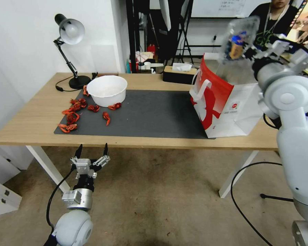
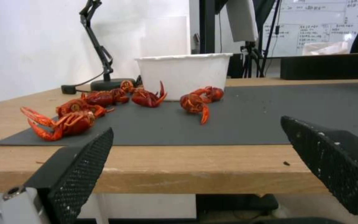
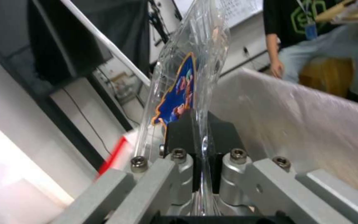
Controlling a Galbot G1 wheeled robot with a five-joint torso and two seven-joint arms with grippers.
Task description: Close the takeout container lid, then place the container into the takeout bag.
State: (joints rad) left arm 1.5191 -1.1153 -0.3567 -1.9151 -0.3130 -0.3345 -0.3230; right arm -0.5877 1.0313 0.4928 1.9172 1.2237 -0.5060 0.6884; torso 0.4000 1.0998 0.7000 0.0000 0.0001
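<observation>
- Right gripper (image 3: 202,137) is clamped tight on the edge of the takeout container (image 1: 238,37), its dark pads pinching the clear plastic between them; it holds the box raised in the air above the open mouth of the takeout bag (image 1: 226,102).
- Holding by the thin rim lets the box hang clear of the gripper body, which I judge suits lowering it down between the bag's walls.
- Seen from the right wrist, the container stands edge-on, a slim clear shell carrying a blue label with an orange border, and the two halves appear pressed together, so the lid looks closed.
- Behind it in that view the bag's clear plastic liner (image 3: 311,112) spreads wide, keeping the opening free.
- On the tabletop (image 1: 30,126) the bag stands upright at the right end of the dark mat (image 1: 154,116), red side panel and white handle toward the bowl.
- Left gripper (image 1: 91,150) waits low in front of the tabletop edge, fingers spread wide and holding nothing, well apart from the bag.
- Red crayfish (image 1: 72,112) lie scattered around a white bowl (image 1: 107,90) at the mat's left end.
</observation>
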